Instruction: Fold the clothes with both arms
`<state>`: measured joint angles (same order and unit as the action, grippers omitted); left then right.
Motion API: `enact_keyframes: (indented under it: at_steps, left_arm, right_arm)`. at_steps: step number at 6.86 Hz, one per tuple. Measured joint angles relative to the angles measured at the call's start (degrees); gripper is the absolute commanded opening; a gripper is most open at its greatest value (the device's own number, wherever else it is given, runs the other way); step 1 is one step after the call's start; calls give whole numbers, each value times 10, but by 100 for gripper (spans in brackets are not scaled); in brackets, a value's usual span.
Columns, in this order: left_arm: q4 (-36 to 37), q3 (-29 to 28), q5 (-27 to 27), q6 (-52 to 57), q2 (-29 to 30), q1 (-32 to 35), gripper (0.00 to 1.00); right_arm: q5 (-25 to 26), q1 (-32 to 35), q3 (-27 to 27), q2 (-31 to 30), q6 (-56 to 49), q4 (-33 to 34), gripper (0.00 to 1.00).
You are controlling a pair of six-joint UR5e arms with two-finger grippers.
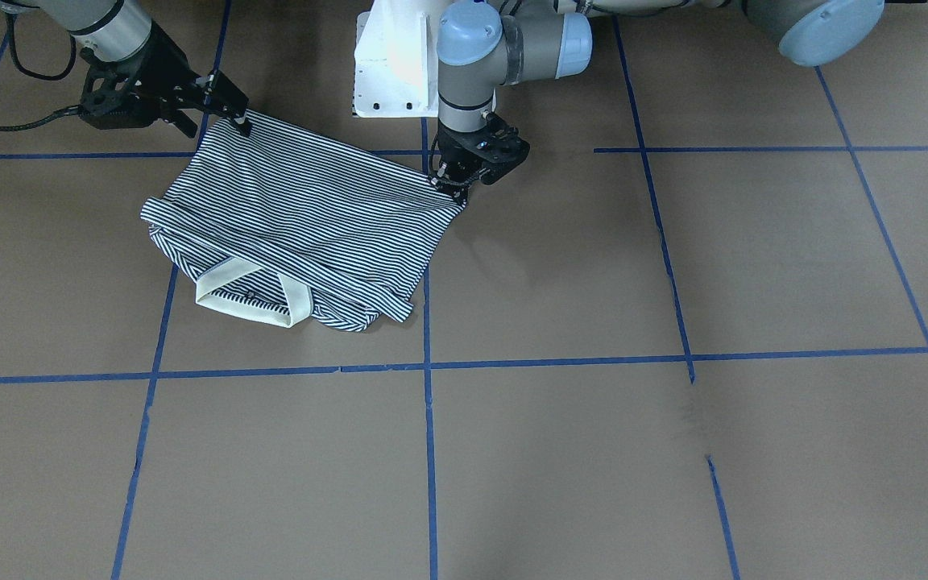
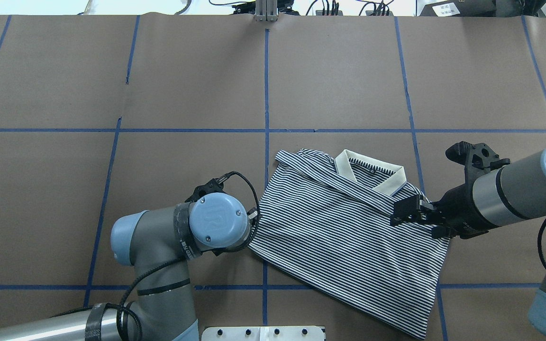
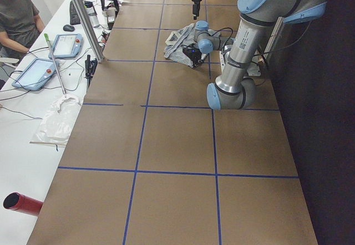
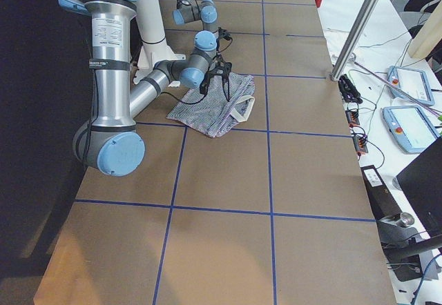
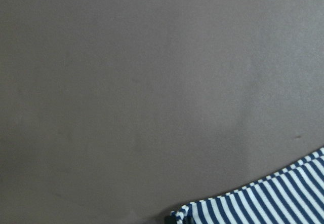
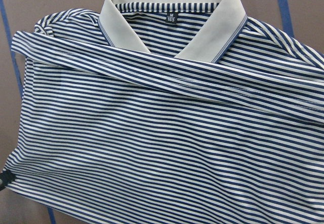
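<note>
The front-facing camera looks steeply down over the table point(image 1: 673, 451), with the white pedestal point(image 1: 391, 64) at 12 o'clock. The overhead camera looks from behind, pedestal at 6 o'clock. Two distant end cameras look along the table. Both wrist cameras sit close. All six views share the striped polo shirt point(image 1: 303, 217).

Shirt point(image 1: 295, 213) held, left pincer point(image 1: 449, 184)

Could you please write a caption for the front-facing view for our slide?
The left gripper pinches a corner of the striped shirt, collar toward the camera.
</note>
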<state>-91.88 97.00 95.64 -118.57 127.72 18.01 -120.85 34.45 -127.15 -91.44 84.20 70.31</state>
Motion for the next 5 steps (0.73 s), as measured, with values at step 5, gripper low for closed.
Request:
enact_keyframes:
  at_steps: [5]
  left_arm:
    - [-65,-76,-29,118,6,123,0]
  right_arm:
    - [7,1,-2,8,1,-3,100]
